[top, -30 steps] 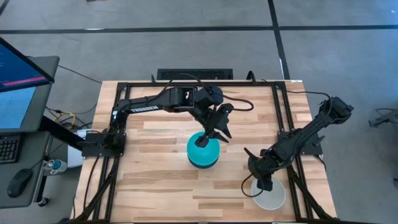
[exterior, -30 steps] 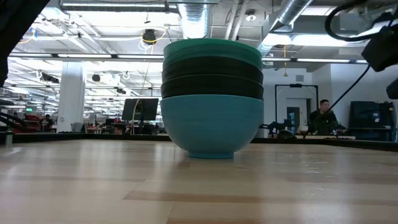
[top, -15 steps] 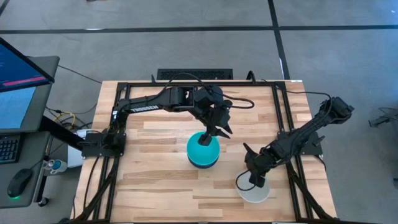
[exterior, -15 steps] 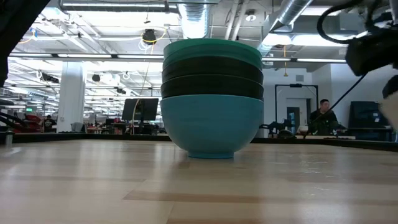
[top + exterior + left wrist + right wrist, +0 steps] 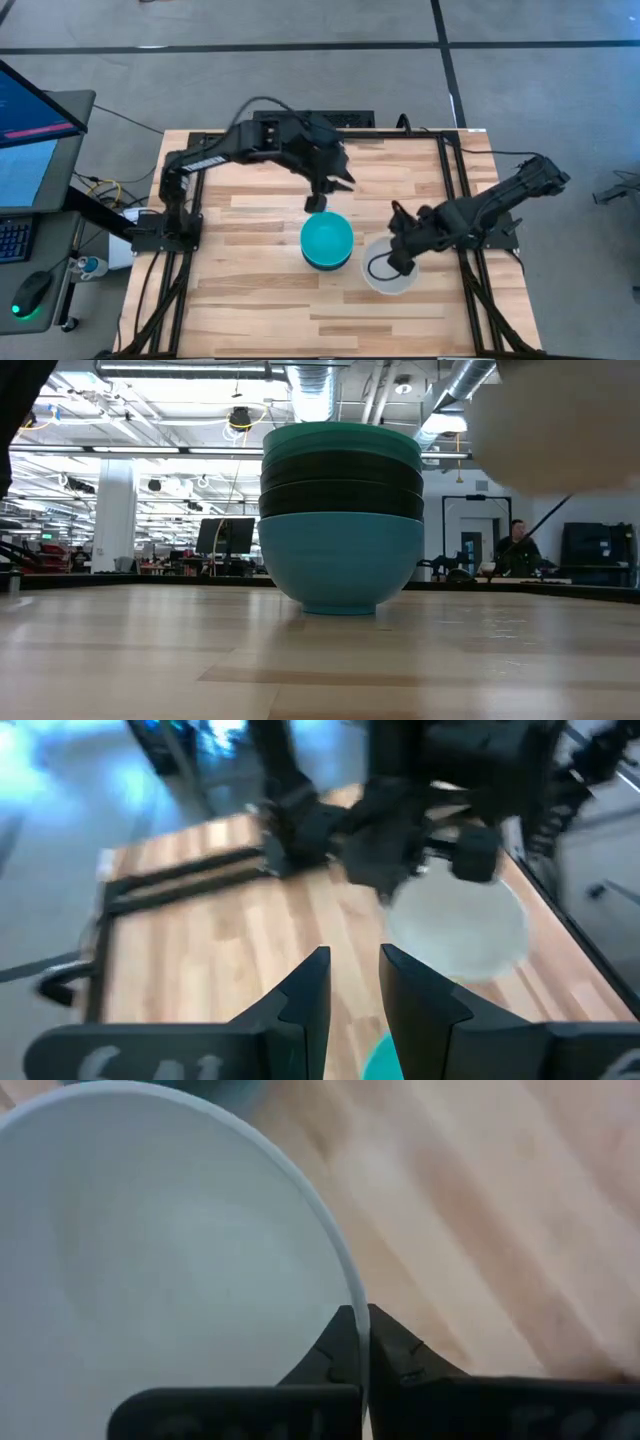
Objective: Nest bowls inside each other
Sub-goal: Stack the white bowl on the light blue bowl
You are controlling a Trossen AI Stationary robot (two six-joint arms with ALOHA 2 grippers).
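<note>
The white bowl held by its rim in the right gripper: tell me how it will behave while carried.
The plain round white bowl probably stays stiff, since its rim keeps a clean curve. It looks light, as the right gripper lifts it by one edge. That thin, smooth rim may slip or pivot.

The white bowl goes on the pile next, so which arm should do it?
The right one. Its gripper already pinches the white bowl by the rim, lifted just beside the stack of bowls. The left gripper holds nothing, behind the stack.
</note>
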